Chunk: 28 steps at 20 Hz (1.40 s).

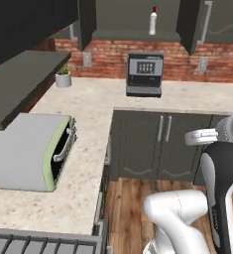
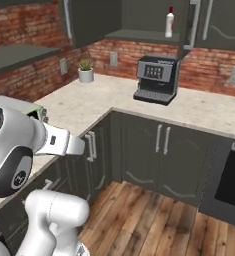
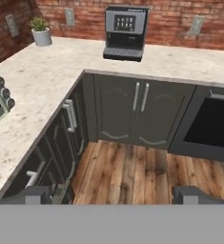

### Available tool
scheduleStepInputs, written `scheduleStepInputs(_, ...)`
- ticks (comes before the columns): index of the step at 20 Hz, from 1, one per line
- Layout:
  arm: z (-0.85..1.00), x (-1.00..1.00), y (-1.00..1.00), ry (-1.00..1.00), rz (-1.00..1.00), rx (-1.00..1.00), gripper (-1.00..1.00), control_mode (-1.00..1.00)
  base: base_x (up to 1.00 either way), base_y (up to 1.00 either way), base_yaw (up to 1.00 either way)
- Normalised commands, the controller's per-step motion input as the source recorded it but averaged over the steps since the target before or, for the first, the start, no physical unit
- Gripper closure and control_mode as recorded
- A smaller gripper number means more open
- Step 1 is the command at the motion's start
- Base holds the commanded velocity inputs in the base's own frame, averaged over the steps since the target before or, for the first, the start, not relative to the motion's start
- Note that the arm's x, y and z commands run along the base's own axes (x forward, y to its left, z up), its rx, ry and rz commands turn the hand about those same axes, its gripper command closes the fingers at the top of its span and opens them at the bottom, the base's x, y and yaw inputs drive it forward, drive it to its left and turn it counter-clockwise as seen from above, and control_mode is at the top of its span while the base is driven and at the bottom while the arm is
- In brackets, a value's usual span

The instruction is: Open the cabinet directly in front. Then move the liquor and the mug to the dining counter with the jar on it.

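Note:
The dark grey wall cabinet (image 1: 133, 34) (image 2: 139, 34) stands open above the worktop, both doors swung out. On its shelf stands the liquor (image 1: 153, 21) (image 2: 169, 22), a slim white bottle with a red cap, near the right side. The mug, the dining counter and the jar are out of view. My gripper (image 3: 114, 195) is open, its dark fingertips (image 3: 35, 194) wide apart with nothing between them. It hangs low over the wooden floor, well below and in front of the cabinet, facing the corner base cabinets.
A black coffee machine (image 1: 145, 74) (image 2: 156, 79) (image 3: 125, 32) sits on the beige worktop under the open cabinet. A potted plant (image 1: 63, 77) stands at the back left. A green-fronted appliance (image 1: 48, 151) is on the left worktop. A dark oven front (image 3: 211, 124) is at the right.

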Motion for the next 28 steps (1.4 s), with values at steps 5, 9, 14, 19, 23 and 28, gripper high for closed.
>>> scheduleStepInputs(5,0.00,0.00,0.00,0.00,0.00,0.00,-1.00,1.00,1.00,1.00,-0.44)
scheduleStepInputs(9,0.00,0.00,0.00,0.00,0.00,0.00,-1.00,1.00,0.38,0.44,-0.11)
scheduleStepInputs(14,0.00,0.00,0.00,0.00,0.00,0.00,-1.00,1.00,0.01,0.00,0.09)
scheduleStepInputs(19,0.00,0.00,0.00,0.00,0.00,0.00,-1.00,1.00,0.02,-0.04,0.67)
scheduleStepInputs(23,0.00,0.00,0.00,0.00,0.00,0.00,-1.00,1.00,0.53,-0.02,0.81)
scheduleStepInputs(28,0.00,0.00,0.00,0.00,0.00,0.00,-1.00,1.00,0.97,-0.05,0.66)
